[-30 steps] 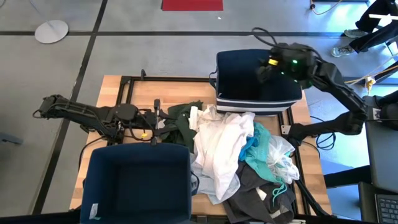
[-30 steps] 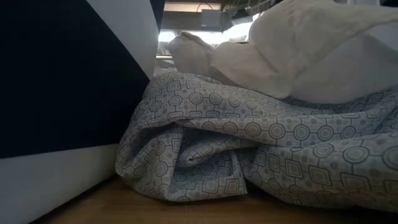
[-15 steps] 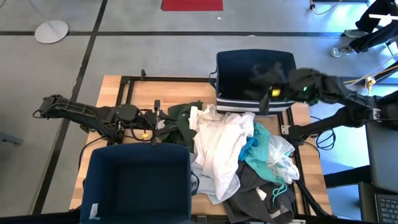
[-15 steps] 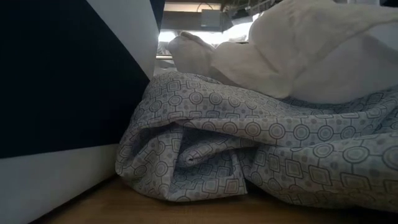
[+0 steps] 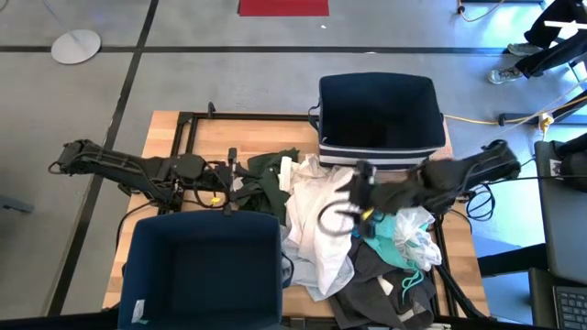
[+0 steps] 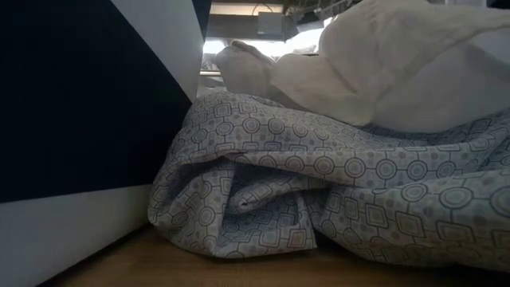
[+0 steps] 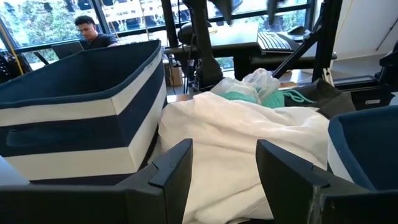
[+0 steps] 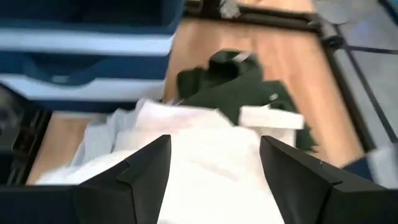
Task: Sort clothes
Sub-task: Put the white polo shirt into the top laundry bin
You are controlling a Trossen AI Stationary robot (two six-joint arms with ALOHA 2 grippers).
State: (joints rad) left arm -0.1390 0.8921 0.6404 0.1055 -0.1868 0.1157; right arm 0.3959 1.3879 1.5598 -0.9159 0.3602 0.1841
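The right gripper point(image 5: 341, 203) hangs over the white garment point(image 5: 323, 225) at the middle of the pile, its fingers point(image 8: 146, 171) spread wide with nothing between them. In the right wrist view the white cloth point(image 8: 205, 168) fills the gap between the fingers, and a dark olive garment point(image 8: 239, 84) lies beyond it on the bare wood table point(image 8: 292, 68).

Seen from above, with the pile as the clock's centre, a teal garment point(image 5: 390, 229) lies at 3 o'clock, just beside the white one. A dark grey garment point(image 5: 376, 284) spreads at 5 o'clock. The olive garment point(image 5: 266, 179) sits at 10 o'clock. One navy bin point(image 5: 378, 115) stands at 1 o'clock and a second bin point(image 5: 204, 273) at 8 o'clock.

The left gripper point(image 5: 237, 179) waits at 9 o'clock by the olive garment, its fingers point(image 7: 171, 171) apart and empty, facing the white heap point(image 7: 242, 140).

In the low view a patterned grey cloth point(image 6: 319, 191) lies bunched on the table beneath white fabric point(image 6: 398, 68), against a bin wall point(image 6: 80, 96).
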